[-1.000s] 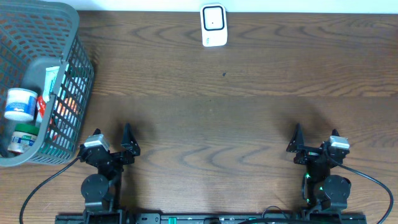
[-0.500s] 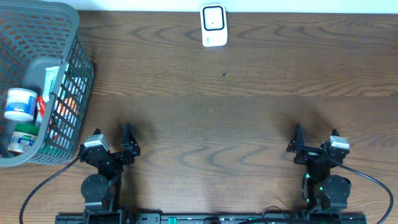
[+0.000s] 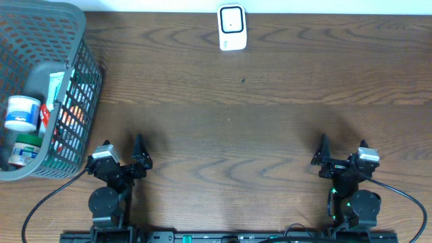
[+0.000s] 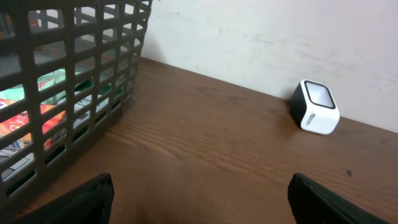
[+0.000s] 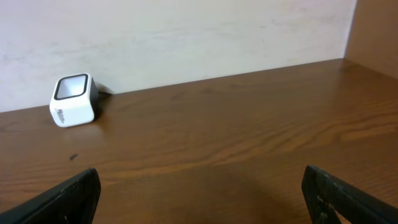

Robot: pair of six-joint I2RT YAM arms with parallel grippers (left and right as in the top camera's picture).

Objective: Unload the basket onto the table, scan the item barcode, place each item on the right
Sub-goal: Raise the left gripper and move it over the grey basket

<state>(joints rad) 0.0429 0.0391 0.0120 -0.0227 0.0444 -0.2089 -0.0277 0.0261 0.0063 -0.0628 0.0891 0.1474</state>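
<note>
Dark wood-grain table (image 3: 270,101) — white wall (image 5: 186,31) behind, scanner (image 3: 231,27) by it.

open across the middle and the right of the table (image 3: 270,128): bare wood from near edge to far edge. blocked at the far left corner by a tall grey mesh basket (image 3: 86,47), running well down the left edge, its wall near the left gripper (image 3: 121,156), ahead and to its left. pinched at the middle of the far edge by a small white scanner (image 3: 231,28). free straight ahead of the right gripper (image 3: 343,156).
</note>
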